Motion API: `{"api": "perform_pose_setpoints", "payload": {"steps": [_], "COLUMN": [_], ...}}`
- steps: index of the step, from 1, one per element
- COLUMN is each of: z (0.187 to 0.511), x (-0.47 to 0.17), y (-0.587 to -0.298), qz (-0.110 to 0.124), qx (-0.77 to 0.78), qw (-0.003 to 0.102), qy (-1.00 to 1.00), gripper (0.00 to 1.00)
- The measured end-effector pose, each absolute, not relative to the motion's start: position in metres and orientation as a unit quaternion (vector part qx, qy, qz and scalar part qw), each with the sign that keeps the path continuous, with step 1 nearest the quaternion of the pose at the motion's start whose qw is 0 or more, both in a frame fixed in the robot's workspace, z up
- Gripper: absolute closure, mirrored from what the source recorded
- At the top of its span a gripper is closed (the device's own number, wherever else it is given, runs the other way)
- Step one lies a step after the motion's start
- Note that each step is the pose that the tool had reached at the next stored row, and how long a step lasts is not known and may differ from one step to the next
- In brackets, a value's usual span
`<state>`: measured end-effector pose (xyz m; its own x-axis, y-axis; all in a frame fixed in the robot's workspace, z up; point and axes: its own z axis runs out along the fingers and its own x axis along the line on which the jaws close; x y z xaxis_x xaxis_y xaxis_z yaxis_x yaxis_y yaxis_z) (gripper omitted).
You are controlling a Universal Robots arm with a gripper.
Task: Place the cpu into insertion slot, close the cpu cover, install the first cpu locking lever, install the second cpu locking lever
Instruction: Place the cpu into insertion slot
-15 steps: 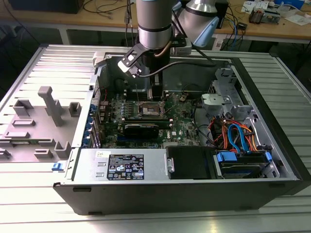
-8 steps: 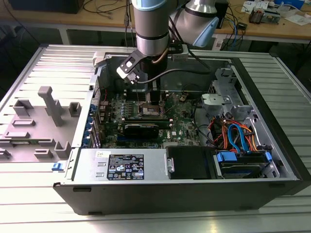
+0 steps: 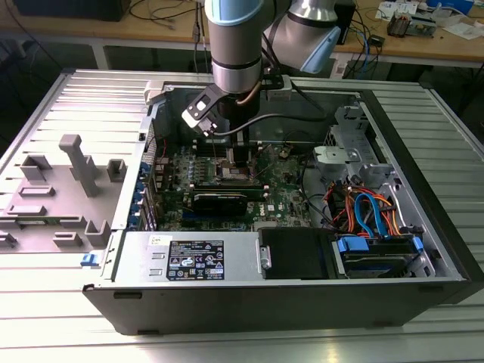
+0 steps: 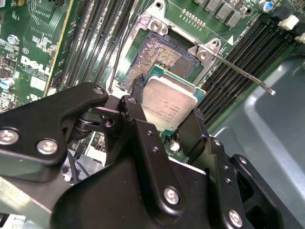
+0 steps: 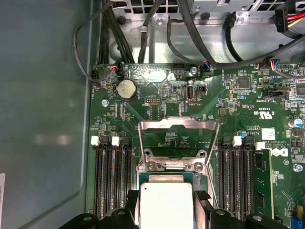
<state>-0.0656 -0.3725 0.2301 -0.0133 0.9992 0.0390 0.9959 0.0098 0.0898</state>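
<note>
Here, the gripper (image 4: 167,101), jaws tight on the cpu (image 4: 172,97), over the open insertion slot (image 4: 157,56)

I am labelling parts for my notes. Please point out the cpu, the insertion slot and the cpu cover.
cpu (image 4: 169,102): second wrist view, centre of its silver metal top.
insertion slot (image 4: 159,56): second wrist view, its dark pin field.
cpu cover (image 5: 152,124): first wrist view, frame bar farthest from its hinge.
</note>
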Motion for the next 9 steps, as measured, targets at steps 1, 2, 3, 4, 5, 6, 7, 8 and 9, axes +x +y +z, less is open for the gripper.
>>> {"api": "perform_pose_setpoints", "payload": {"steps": [1,2,3,4,5,6,7,8,9], "z": [0.2301,0.2301,0.2301,0.2301,0.23,0.2297,0.2293,0.2293,0.2293], "x": [-0.0656,-0.0656,-0.0656,-0.0656,-0.0656,-0.0656,-0.0656,-0.0656,-0.0656], "y": [-0.3725,-0.3725,-0.3725,-0.3725,-0.3725,-0.3725,-0.3725,-0.3725,-0.3725], "qz": [0.046,0.046,0.046,0.046,0.046,0.046,0.046,0.046,0.046], "qx": [0.702,0.702,0.702,0.702,0.702,0.702,0.702,0.702,0.702], "qw": [0.018,0.018,0.018,0.018,0.018,0.018,0.018,0.018,0.018], "qy": [0.71,0.71,0.71,0.71,0.71,0.71,0.71,0.71,0.71], "gripper": [0.46,0.46,0.46,0.46,0.46,0.46,0.46,0.46,0.46]}}
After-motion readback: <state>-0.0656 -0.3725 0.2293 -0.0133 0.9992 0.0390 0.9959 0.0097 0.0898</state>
